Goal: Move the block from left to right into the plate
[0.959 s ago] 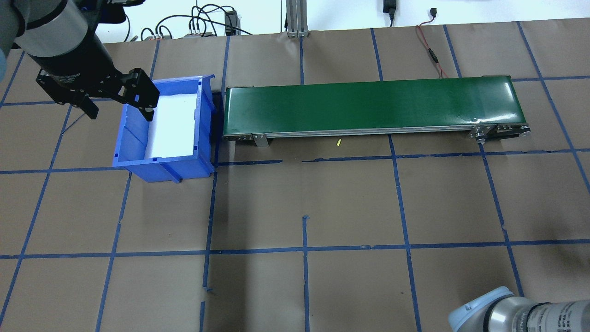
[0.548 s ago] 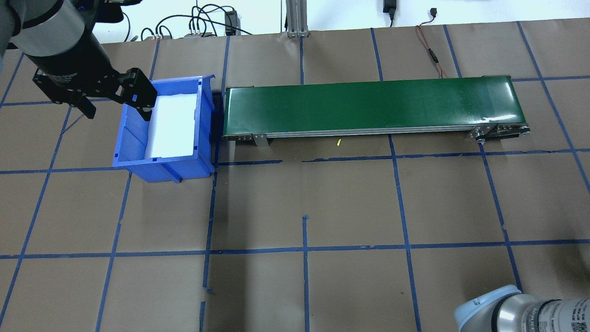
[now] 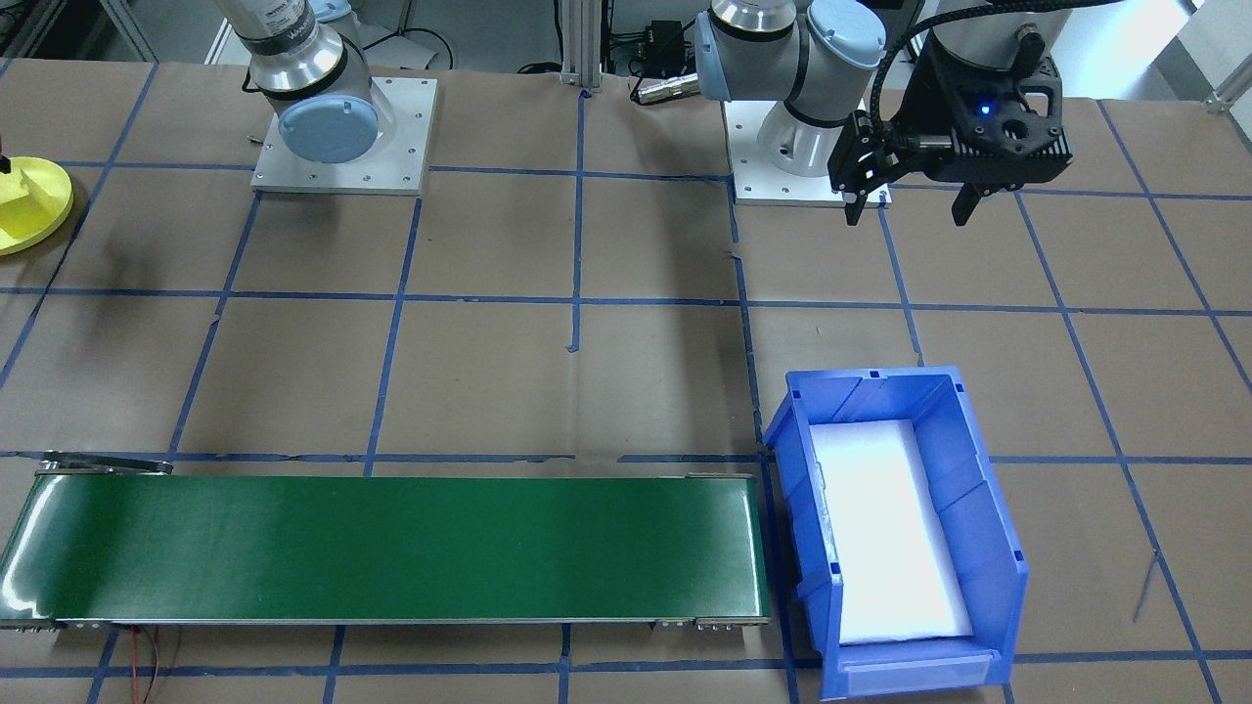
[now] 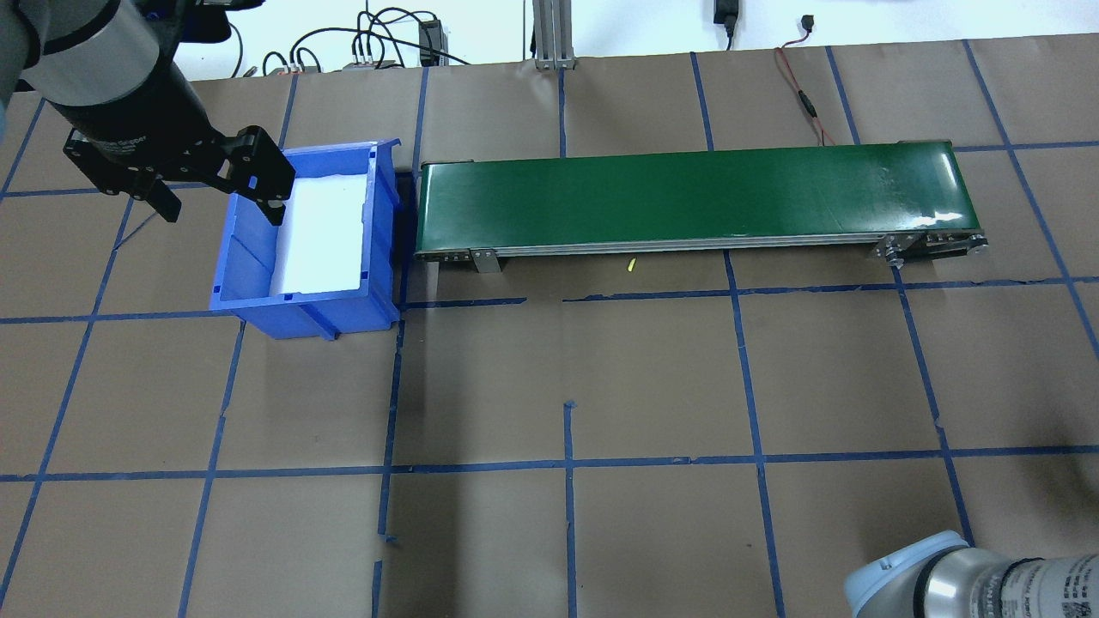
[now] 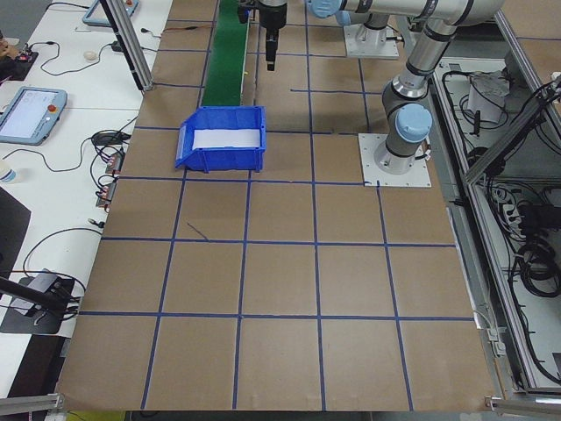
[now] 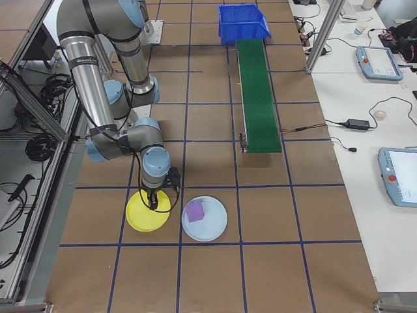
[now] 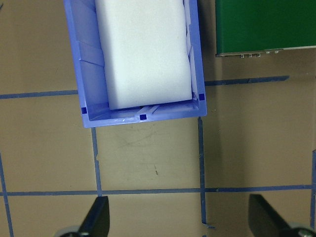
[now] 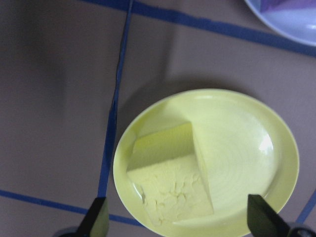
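Note:
A yellow foam block (image 8: 170,177) lies in the left half of the small yellow plate (image 8: 247,148), tilted against its rim. My right gripper (image 8: 180,222) hangs open just above the plate (image 6: 140,218), its fingers wide apart and holding nothing. From across the table, the plate (image 3: 44,225) with the block (image 3: 29,181) sits at the picture's edge. My left gripper (image 4: 219,206) stands open and empty, high over the table in front of the blue bin (image 4: 249,283). Its fingers (image 7: 96,217) frame bare table in the left wrist view.
The blue bin (image 3: 978,508) holds a white foam slab (image 3: 885,528). A green conveyor belt (image 4: 687,193) runs rightwards from the bin. A pale blue plate (image 6: 212,228) with a purple block (image 6: 195,211) lies beside the yellow plate. Brown paper with blue tape lines covers the table.
The left gripper has only wavered slightly over the table in front of the bin. The right arm's elbow has slid a little to the right at the bottom of the overhead view.

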